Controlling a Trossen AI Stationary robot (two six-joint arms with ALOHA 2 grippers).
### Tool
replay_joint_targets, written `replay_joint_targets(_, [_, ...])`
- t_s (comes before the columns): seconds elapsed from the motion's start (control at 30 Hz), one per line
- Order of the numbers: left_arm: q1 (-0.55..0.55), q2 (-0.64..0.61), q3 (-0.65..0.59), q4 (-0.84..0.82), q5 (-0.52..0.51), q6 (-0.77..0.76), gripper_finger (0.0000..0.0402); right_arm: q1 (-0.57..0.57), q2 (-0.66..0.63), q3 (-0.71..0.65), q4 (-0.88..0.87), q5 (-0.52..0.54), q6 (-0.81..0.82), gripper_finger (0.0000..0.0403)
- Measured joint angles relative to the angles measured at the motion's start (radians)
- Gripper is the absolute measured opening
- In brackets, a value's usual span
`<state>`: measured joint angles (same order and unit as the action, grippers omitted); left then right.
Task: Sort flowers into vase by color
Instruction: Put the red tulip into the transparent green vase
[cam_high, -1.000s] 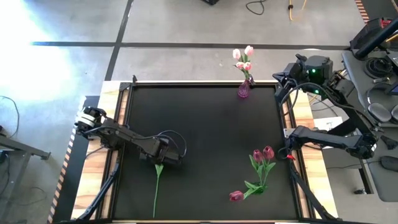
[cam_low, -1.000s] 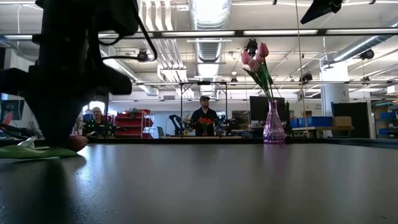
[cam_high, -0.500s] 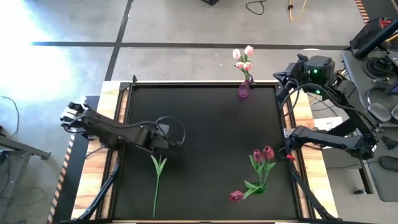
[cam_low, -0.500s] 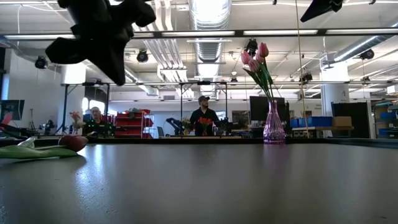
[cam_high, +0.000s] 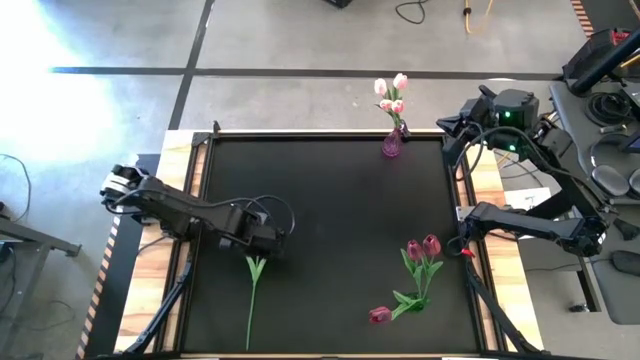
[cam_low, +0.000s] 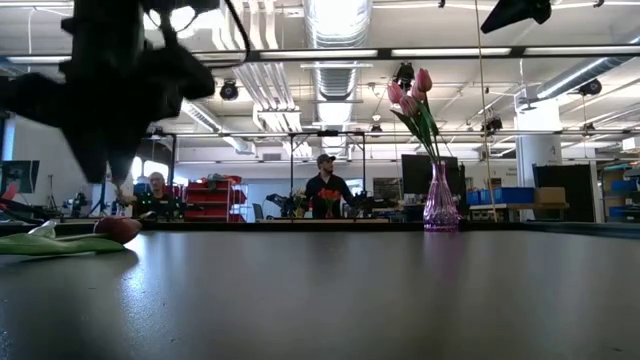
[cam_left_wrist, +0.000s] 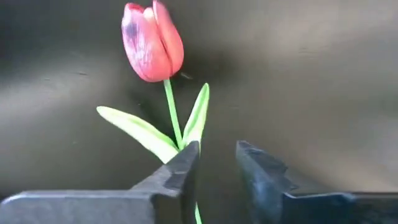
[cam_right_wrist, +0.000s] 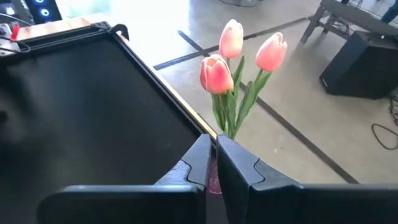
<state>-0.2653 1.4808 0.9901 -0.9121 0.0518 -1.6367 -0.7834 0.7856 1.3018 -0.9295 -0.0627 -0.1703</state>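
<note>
A dark red tulip (cam_left_wrist: 152, 40) lies flat on the black table near the left, its stem (cam_high: 252, 300) running toward the near edge. It also shows in the low view (cam_low: 118, 228). My left gripper (cam_high: 262, 243) hovers above its head end, fingers (cam_left_wrist: 217, 165) a little apart, touching nothing. A purple vase (cam_high: 392, 145) at the far edge holds three pale pink tulips (cam_high: 390, 92). My right gripper (cam_right_wrist: 214, 155) is shut and empty, raised beside the vase at the far right. Three dark magenta tulips (cam_high: 420, 262) lie on the table at the near right.
The wooden table frame (cam_high: 488, 180) runs along the sides of the black mat. Beyond the far edge, people stand in the room behind (cam_low: 325, 190). Bare mat lies between the left tulip and the right group.
My left gripper rose from just over the tulip, then came partway down again over the tulip's head end. The tulip has stayed where it lay.
</note>
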Motion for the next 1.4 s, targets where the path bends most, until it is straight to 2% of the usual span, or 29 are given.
replay_joint_targets(0.17, [0.004, 0.037, -0.082, 0.024, 0.014, -0.075, 0.0138, 0.000, 0.000, 0.000, 0.002, -0.018, -0.010, 0.0024])
replay_joint_targets(0.3, [0.004, 0.037, -0.144, 0.088, 0.014, -0.104, 0.0144, 0.000, 0.000, 0.000, 0.022, -0.019, -0.004, 0.0023])
replay_joint_targets(0.47, [0.005, 0.036, -0.206, 0.238, 0.014, -0.109, 0.0122, 0.000, 0.000, 0.000, 0.038, -0.020, 0.006, 0.0023])
replay_joint_targets(0.67, [0.006, 0.031, -0.268, 0.266, 0.017, -0.133, 0.0085, 0.000, 0.000, 0.000, 0.039, -0.020, 0.016, 0.0022])
replay_joint_targets(0.8, [0.004, 0.027, -0.253, 0.248, -0.013, -0.069, 0.0036, 0.000, 0.000, 0.000, 0.053, -0.039, 0.027, 0.0022])
replay_joint_targets(0.87, [0.005, 0.021, -0.214, 0.235, -0.075, -0.021, 0.0010, 0.000, -0.001, 0.008, 0.050, -0.087, 0.030, 0.0022])
replay_joint_targets(1.03, [0.019, -0.013, -0.084, 0.194, -0.286, 0.127, 0.0004, 0.000, -0.002, 0.062, 0.052, -0.140, 0.022, 0.0022])
replay_joint_targets(1.17, [0.081, -0.047, 0.022, 0.268, -0.489, 0.365, 0.0002, 0.000, 0.003, 0.104, 0.053, -0.203, 0.072, 0.0022])
replay_joint_targets(1.3, [0.181, -0.052, 0.111, 0.496, -0.513, 0.738, 0.0001, 0.000, 0.000, 0.128, 0.053, -0.313, 0.129, 0.0022])
replay_joint_targets(1.4, [0.258, -0.042, 0.178, 0.668, -0.443, 0.967, 0.0001, 0.006, -0.009, 0.137, 0.052, -0.338, 0.186, 0.0024])
